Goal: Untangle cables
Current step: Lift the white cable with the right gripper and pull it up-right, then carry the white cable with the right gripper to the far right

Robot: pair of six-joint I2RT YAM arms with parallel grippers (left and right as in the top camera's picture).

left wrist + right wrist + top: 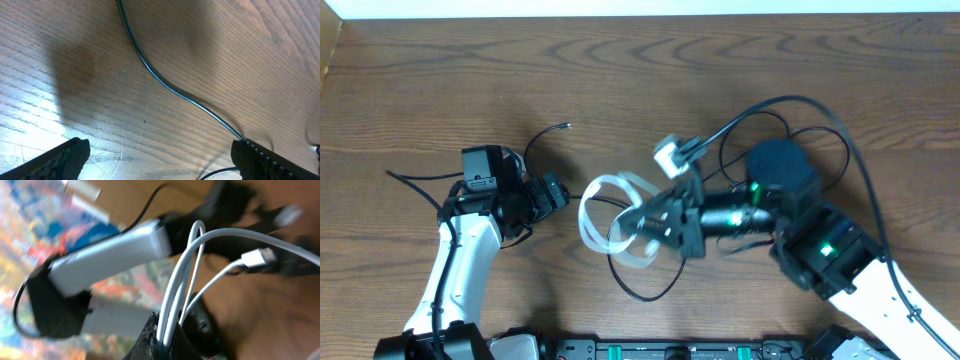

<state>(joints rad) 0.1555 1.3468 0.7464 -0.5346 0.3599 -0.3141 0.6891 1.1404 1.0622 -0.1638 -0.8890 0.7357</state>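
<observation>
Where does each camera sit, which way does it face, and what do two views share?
Overhead: above the brown wooden table, facing down; left arm, right arm show.
Left wrist: close above the tabletop, facing the thin black cable; open left gripper frames it.
Right wrist: tilted, blurred; shut right gripper pinches white cable loops.
Shared: overhead also shows the white cable.

dark wooden table (640, 60), thin black cable (170, 88) in a curve across it
</observation>
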